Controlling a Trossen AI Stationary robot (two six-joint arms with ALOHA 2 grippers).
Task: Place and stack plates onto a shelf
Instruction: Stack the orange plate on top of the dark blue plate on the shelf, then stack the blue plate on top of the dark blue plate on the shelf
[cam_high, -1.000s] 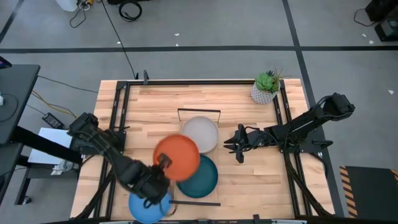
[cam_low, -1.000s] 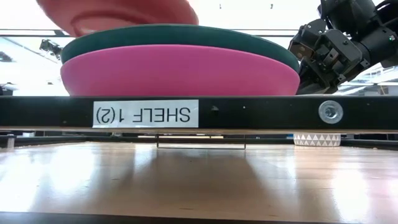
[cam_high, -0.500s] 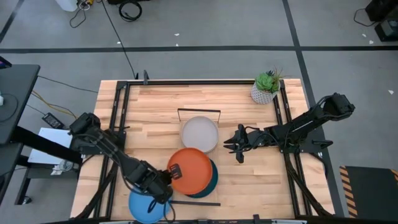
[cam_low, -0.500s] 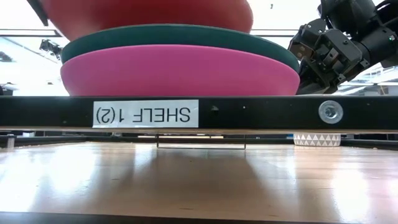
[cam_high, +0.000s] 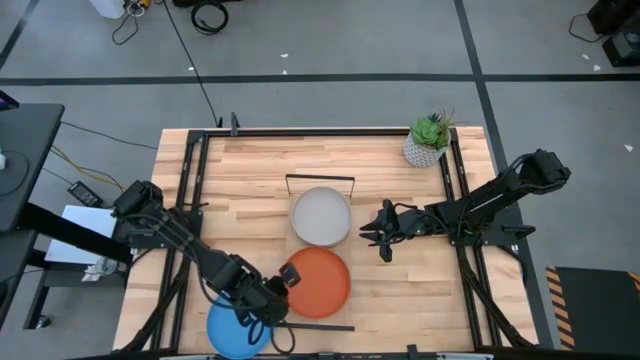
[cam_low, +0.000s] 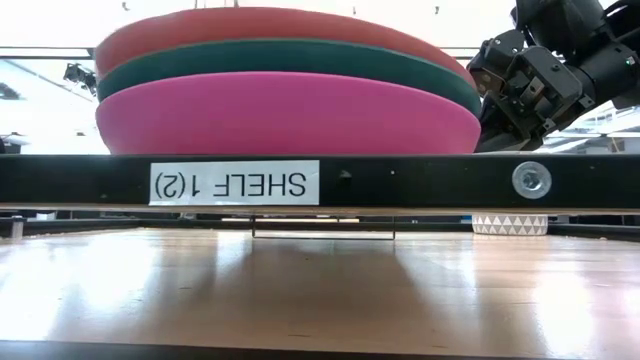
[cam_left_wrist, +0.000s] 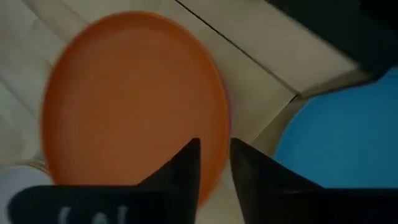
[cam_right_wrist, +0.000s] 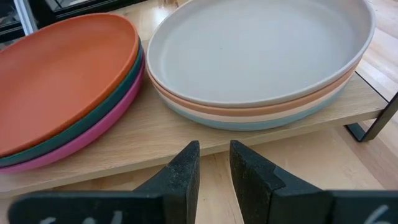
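The orange plate (cam_high: 318, 283) lies on top of the dark teal plate (cam_low: 290, 62) and the magenta plate (cam_low: 290, 115), stacked at the near end of the shelf (cam_right_wrist: 155, 143). A grey plate (cam_high: 321, 215) tops a second stack with tan, cream and light blue plates (cam_right_wrist: 261, 115) at the shelf's far end. The bright blue plate (cam_high: 228, 330) lies on the table under my left arm. My left gripper (cam_high: 287, 278) is at the orange plate's left rim, opening. My right gripper (cam_high: 366, 237) hovers right of the grey stack, fingers nearly together, holding nothing. My left gripper has let go of the orange plate. The fingers come slanting down from the table's near left. The plate sits level on the dark teal plate.
A small potted plant (cam_high: 428, 140) stands at the table's far right corner. Thin black wire frames (cam_high: 320, 178) mark the shelf's ends. Black rails (cam_high: 462, 200) run along the table's left and right sides. Bare wood lies between the shelf and the right arm.
My left gripper has carried the orange plate toward the near edge and a little right, and down. The plate was raised and tilted over the stack; now it lies level on the dark teal plate. The right arm has kept still.
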